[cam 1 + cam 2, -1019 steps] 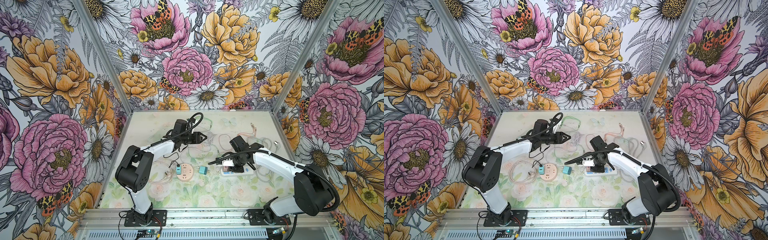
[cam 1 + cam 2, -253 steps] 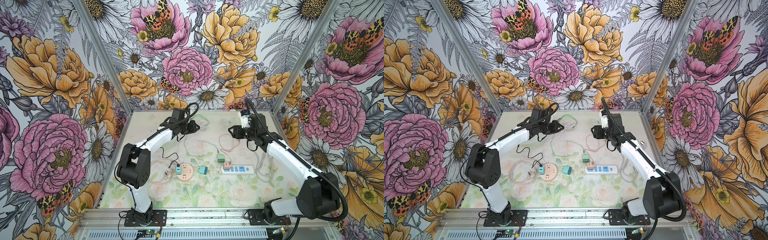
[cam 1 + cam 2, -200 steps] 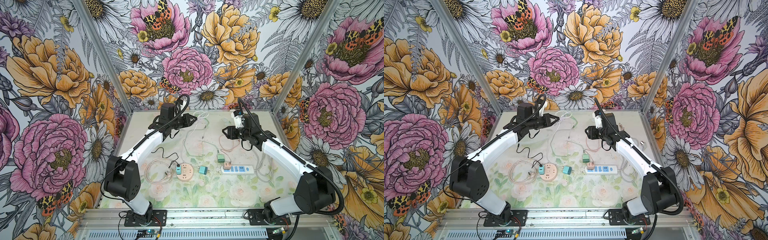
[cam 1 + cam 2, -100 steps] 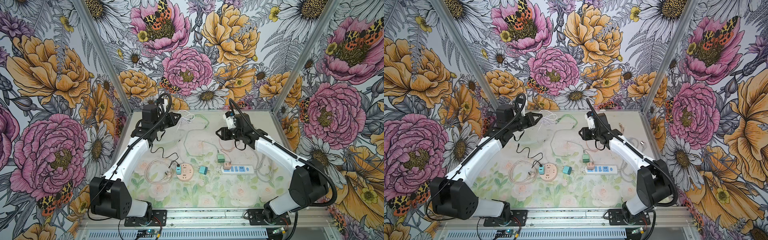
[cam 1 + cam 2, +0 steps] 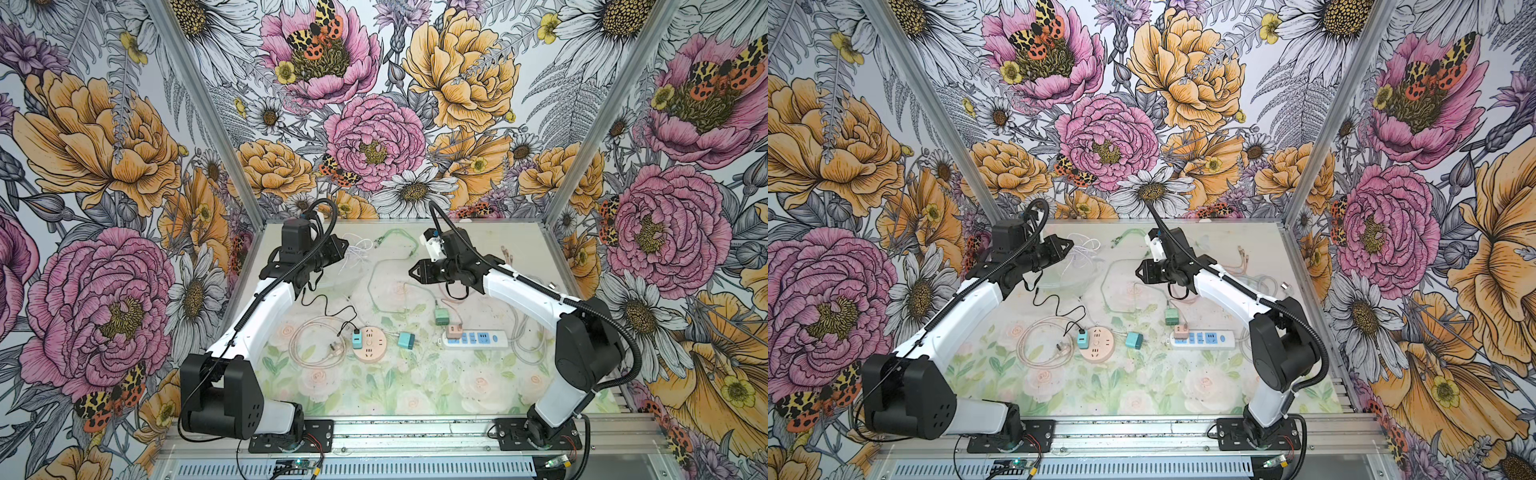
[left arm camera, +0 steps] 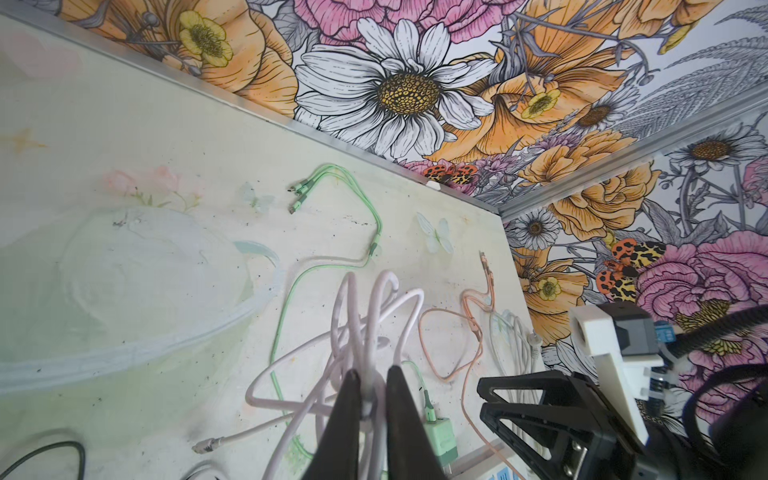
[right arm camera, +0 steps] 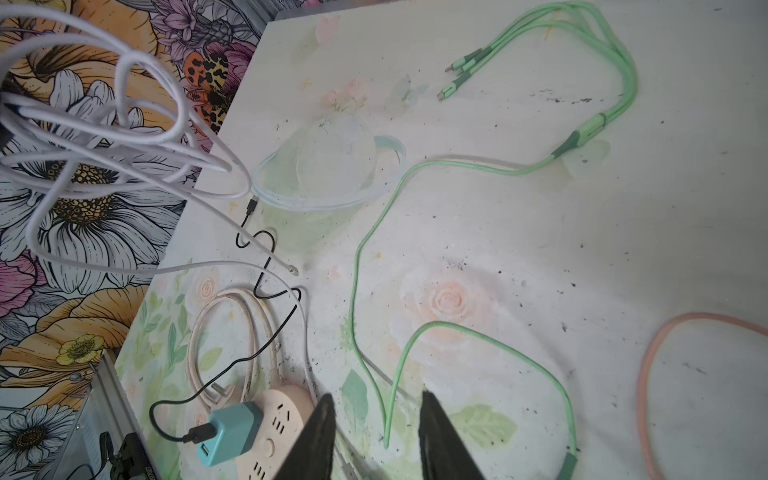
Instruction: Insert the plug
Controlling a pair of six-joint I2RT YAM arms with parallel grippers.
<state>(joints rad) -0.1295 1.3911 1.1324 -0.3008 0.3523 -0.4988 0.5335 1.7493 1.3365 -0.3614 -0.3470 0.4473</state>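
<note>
Left wrist — left hand point(image 6: 370, 376) grips white cable point(image 6: 376, 307) | right hand point(image 7: 376, 395) — parted over table point(image 7: 540, 249)

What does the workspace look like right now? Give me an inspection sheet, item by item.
Surface: floral mat, dark specks.
Job's things: white power strip, pink plug at its end; green adapter beside it on the mat; round socket hub carrying a teal charger.
Clutter: second teal charger loose between hub and strip.
End effectors: left end effector shut on white cable bundle, raised; right end effector open, empty, above the mat.
Cables: green multi-head cable, pink cable, black cable, beige coiled cord on the mat.
Surroundings: floral walls, metal frame.
</note>
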